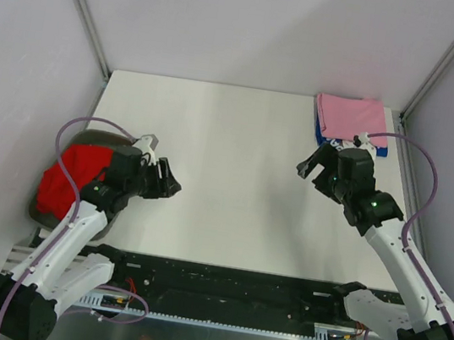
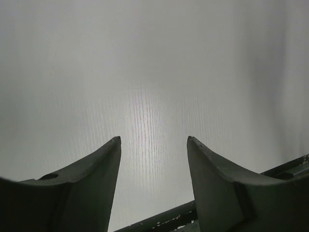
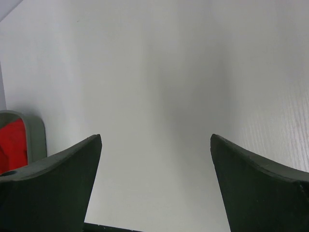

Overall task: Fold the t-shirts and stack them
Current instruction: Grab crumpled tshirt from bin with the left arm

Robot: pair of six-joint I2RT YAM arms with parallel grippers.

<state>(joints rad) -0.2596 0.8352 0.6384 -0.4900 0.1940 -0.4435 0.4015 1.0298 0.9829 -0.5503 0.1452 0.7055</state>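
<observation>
A: Where are the shirts found?
B: A pink shirt (image 1: 352,117), folded flat, is seen at the two o'clock corner of the table (image 1: 240,138). It is laid on a blue shirt (image 1: 327,140), of which only a thin edge is shown along the left and near sides. A red shirt (image 1: 75,171) is bunched in a tray (image 1: 36,208) at nine o'clock, by the table's left edge. Part of it is covered by the left arm.

A: Is any shirt being gripped?
B: None is. The left gripper (image 1: 169,178) is held over bare table, at three o'clock from the red shirt and near it. Its jaws are parted and nothing is caught between them. In the left wrist view only white surface and the table's dark edge are seen between the fingers (image 2: 82,183).

A: And the right one?
B: The right gripper (image 1: 313,173) is spread wide, with nothing held. It is placed at about seven o'clock from the pink-and-blue pile, near it but apart, and is pointed toward nine o'clock. In the right wrist view bare table is framed between its two fingers (image 3: 58,183). The tray's rim and a patch of red are caught at the left edge.
</observation>
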